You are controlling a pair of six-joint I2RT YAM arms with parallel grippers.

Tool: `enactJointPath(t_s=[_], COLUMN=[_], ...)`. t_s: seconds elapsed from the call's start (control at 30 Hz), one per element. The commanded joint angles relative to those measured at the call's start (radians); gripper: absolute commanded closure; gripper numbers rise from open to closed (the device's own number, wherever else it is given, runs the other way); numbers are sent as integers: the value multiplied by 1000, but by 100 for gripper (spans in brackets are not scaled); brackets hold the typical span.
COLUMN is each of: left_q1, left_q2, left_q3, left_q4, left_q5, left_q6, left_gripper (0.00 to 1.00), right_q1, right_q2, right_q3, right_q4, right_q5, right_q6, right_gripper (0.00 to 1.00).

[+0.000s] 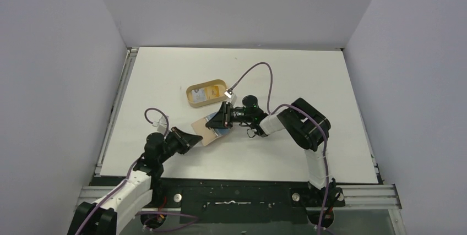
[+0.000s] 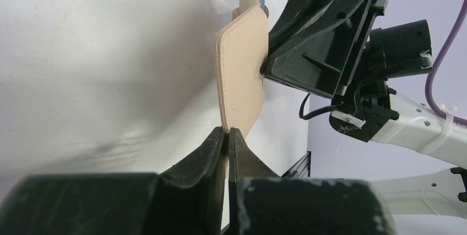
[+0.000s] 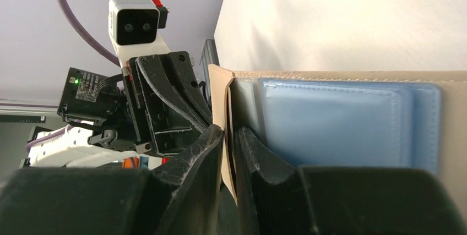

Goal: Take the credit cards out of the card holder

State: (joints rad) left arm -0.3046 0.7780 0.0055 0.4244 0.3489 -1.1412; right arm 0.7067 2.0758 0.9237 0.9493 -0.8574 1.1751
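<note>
The tan card holder (image 1: 209, 137) lies held between both grippers at mid-table, its flaps parted. My left gripper (image 1: 191, 138) is shut on its near-left edge; in the left wrist view the tan flap (image 2: 242, 75) stands upright out of my shut fingertips (image 2: 227, 131). My right gripper (image 1: 218, 119) is shut on the other tan flap (image 3: 226, 103), pinched at the tips (image 3: 230, 133). Inside the holder, light blue stitched pockets (image 3: 336, 119) sit layered, also a blue patch from above (image 1: 222, 131). I cannot tell if cards are in them.
An oval tan tray (image 1: 188, 94) with yellow inside and a white-and-yellow item stands just behind the holder. The left arm's camera and fingers (image 3: 159, 97) fill the space left of the holder. Grey walls enclose the white table (image 1: 308, 75).
</note>
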Motion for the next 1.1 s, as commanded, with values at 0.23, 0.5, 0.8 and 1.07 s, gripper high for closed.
enactJointPath(t_s=[0.23, 0.5, 0.8, 1.07], left_q1=[22, 29, 43, 53], left_q2=[-2, -14, -18, -25], left_q3=[-6, -31, -32, -32], left_q4=[-30, -38, -43, -49], left_q5=[29, 33, 41, 45], left_q6=[28, 25, 21, 21], left_gripper=[100, 100, 100, 100], right_q1=[-21, -15, -2, 3], right_q2=[1, 19, 35, 45], right_q3=[-7, -17, -31, -37], right_q4=[212, 227, 243, 240], right_q5=[-40, -73, -114, -135], right_q6=[65, 70, 76, 69], right_gripper=[83, 76, 76, 74])
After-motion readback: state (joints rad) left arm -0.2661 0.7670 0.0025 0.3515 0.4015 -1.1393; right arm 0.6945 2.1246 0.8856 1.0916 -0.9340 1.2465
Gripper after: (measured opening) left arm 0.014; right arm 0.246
